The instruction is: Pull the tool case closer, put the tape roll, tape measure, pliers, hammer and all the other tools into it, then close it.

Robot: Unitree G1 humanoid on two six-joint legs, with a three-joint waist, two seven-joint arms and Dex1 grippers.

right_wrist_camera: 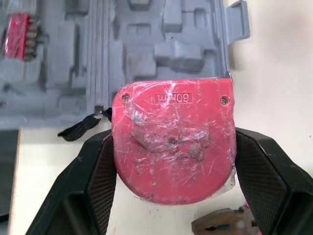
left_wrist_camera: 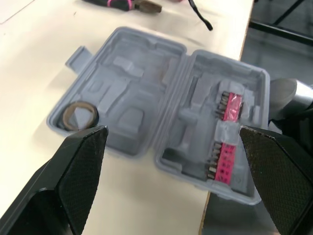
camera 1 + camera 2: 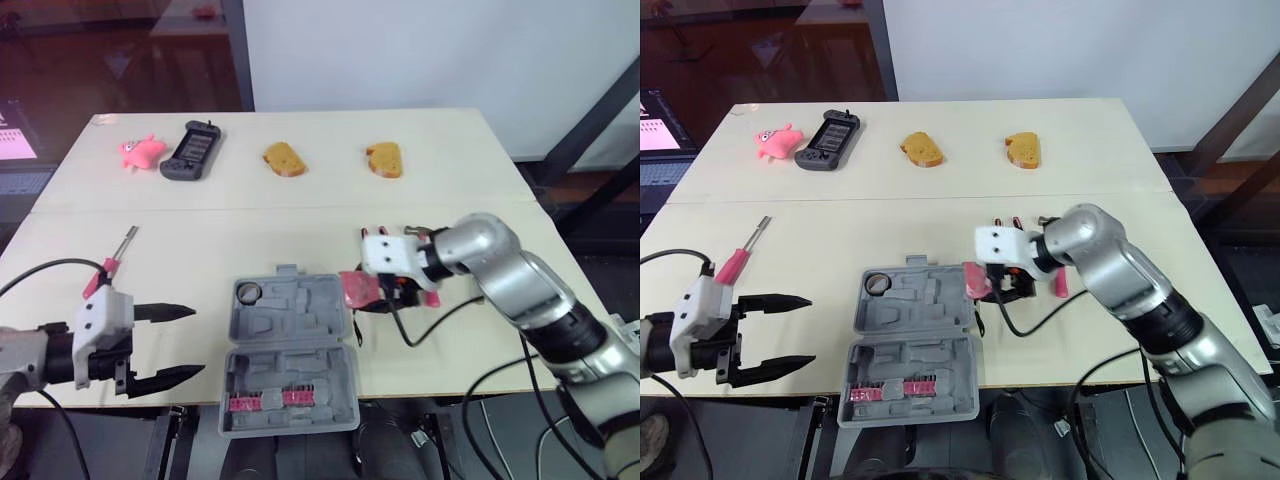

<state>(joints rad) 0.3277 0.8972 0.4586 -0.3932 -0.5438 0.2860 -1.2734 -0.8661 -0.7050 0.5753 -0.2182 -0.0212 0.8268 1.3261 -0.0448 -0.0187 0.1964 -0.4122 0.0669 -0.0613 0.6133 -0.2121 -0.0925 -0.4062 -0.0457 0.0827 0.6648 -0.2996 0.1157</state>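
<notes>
The gray tool case lies open at the near edge of the table, one half hanging slightly over the edge. A tape roll sits in the far left corner of the case, and a pink strip of bits sits in the near half. The right gripper is clamped on the red tape measure, holding it just beside the case's right edge. The left gripper hovers to the left of the case, spread wide and holding nothing. A pink-handled screwdriver lies on the table beyond it. Along the far side lie a pink toy, a game controller and two bread slices.
</notes>
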